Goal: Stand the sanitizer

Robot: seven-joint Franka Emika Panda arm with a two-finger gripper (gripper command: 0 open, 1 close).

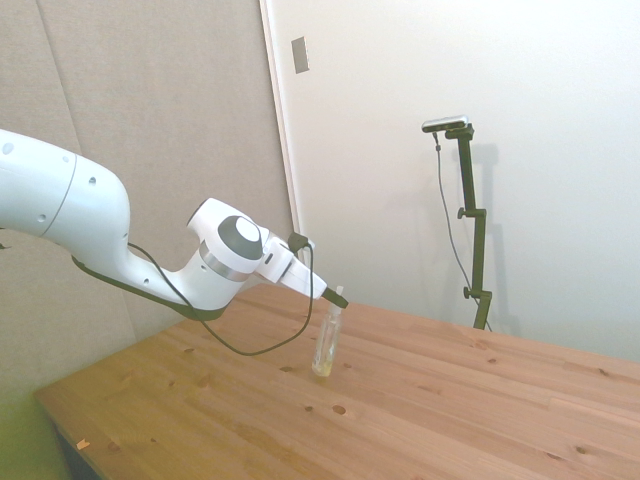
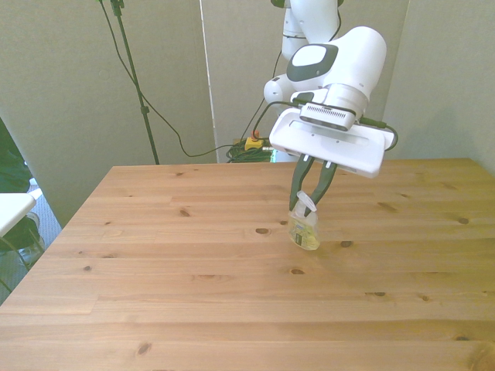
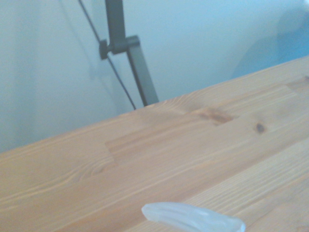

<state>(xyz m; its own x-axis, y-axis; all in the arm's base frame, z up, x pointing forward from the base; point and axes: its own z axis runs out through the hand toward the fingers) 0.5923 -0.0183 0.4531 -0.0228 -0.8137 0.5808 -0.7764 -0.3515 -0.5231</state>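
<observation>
Clear slim plastic sanitizer bottle with pale yellowish liquid (image 2: 305, 230) | near upright, base on wooden table (image 2: 155, 255), white pump top between jaws | dark two-finger gripper (image 2: 308, 202) closed on its top | likely light, slick, tippy; hold neck, release gently

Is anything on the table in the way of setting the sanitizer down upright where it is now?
Nothing visible. The gripper is shut on the sanitizer, near upright with its base at the bare table; no other object lies nearby.
</observation>
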